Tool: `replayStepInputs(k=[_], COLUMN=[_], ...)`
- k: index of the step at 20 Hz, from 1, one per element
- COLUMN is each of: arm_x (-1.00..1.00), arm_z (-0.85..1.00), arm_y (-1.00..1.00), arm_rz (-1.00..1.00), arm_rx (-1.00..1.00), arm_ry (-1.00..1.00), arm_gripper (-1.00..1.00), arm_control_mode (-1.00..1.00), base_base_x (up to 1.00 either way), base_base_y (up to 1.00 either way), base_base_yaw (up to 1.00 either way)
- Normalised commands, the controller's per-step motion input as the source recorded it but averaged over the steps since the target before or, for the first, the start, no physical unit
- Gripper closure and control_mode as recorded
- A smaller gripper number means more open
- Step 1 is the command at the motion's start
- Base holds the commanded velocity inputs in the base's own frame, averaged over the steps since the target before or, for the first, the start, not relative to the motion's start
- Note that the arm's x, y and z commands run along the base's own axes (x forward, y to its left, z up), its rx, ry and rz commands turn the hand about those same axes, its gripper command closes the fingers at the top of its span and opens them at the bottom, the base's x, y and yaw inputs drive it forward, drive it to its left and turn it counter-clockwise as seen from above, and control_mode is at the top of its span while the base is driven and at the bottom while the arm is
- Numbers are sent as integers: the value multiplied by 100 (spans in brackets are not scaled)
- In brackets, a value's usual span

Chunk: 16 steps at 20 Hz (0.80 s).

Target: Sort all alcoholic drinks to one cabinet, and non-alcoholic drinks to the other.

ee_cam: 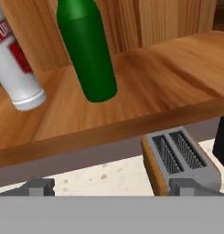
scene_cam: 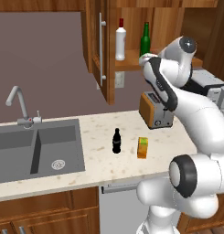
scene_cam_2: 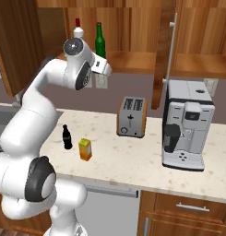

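The green glass bottle (ee_cam: 88, 55) and white bottle (ee_cam: 15, 68) stand together near the cabinet shelf's (ee_cam: 145, 87) front edge, the gripper (ee_cam: 111, 187) just outside, fingers spread and empty. Cola bottle (scene_cam: 116, 140) and juice carton (scene_cam: 142, 147) wait mid-counter (scene_cam: 99, 164). A careless withdrawal could topple either bottle. The white label reads "PUR".

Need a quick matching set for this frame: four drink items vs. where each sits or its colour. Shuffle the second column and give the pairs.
Things:
1. white bottle
2. green glass bottle
3. cola bottle
4. juice carton

Descriptions:
A. small and black, on the counter nearer the sink
B. red cap, on the cabinet shelf
C. orange-yellow, on the counter in front of the toaster
D. slim and dark green, on the cabinet shelf

Pairs: 1-B, 2-D, 3-A, 4-C
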Motion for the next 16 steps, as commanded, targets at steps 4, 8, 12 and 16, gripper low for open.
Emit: replayStepInputs(k=[4, 8, 12, 16], arm_x=[-100, -100, -96, -45], arm_z=[-86, -86, -86, -85], arm_y=[0, 0, 2, 21], arm_rz=[0, 0, 0, 0], arm_rx=[1, 0, 0, -1], arm_ry=[3, 7, 13, 16], arm_gripper=[-100, -100, -100, -100], arm_control_mode=[-100, -100, -100, -100], base_base_x=[0, 0, 0, 0], base_base_y=[0, 0, 0, 0], base_base_yaw=[0, 0, 0, 0])
